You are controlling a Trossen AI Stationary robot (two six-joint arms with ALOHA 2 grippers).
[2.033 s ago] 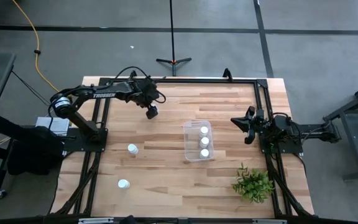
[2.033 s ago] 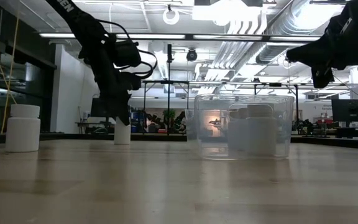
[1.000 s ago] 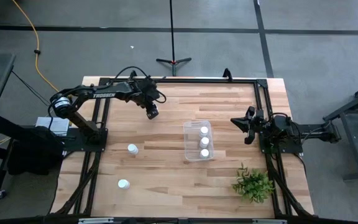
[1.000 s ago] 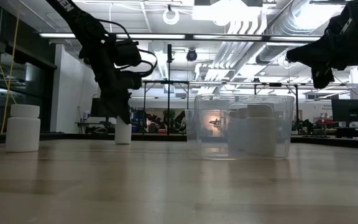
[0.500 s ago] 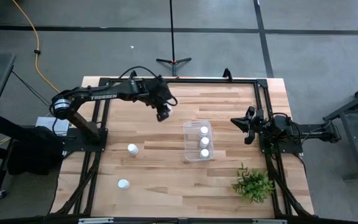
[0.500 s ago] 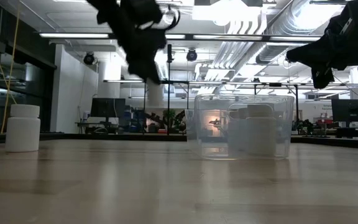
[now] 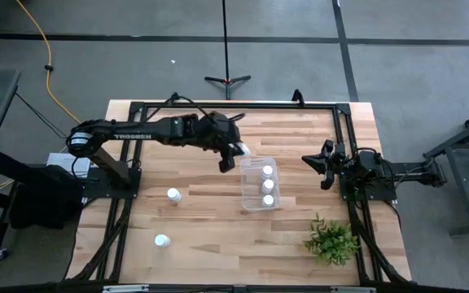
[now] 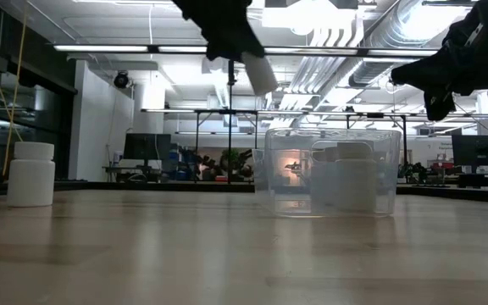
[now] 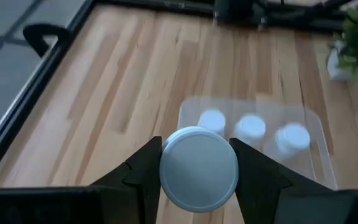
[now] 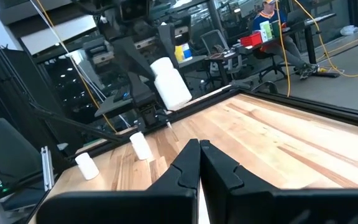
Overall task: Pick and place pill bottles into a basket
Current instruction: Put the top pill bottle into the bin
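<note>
My left gripper point(image 7: 234, 153) is shut on a white pill bottle point(image 7: 242, 150), held high over the table just off the far end of the clear basket point(image 7: 260, 201). It shows up high in the low view point(image 8: 259, 73). Three bottles point(image 7: 267, 185) stand inside the basket. Two more bottles point(image 7: 173, 194) point(image 7: 162, 241) stand on their bases on the table's left part. My right gripper point(image 7: 326, 165) is shut and empty, raised over the table's right side. My left gripper pinches the bottle's round side walls point(image 9: 166, 167) between its two fingers, one on each side, with the bottle's round end point(image 9: 199, 167) facing the wrist camera. The fingers slant down from the table's left. The bottle is lifted clear and tilted, sticking out below the fingers point(image 8: 259, 73).
A green plant point(image 7: 330, 241) stands at the near right, close to the basket's near right corner. Black frame rails point(image 7: 344, 130) run along the table's edges. Bare wood lies between the basket and the two loose bottles.
My left gripper has taken the bottle up from the table at the far left, lifted it clear and carried it up and toward the table's right, up to the basket's far end. The bottle has tipped from upright to tilted. My right arm has kept still.
</note>
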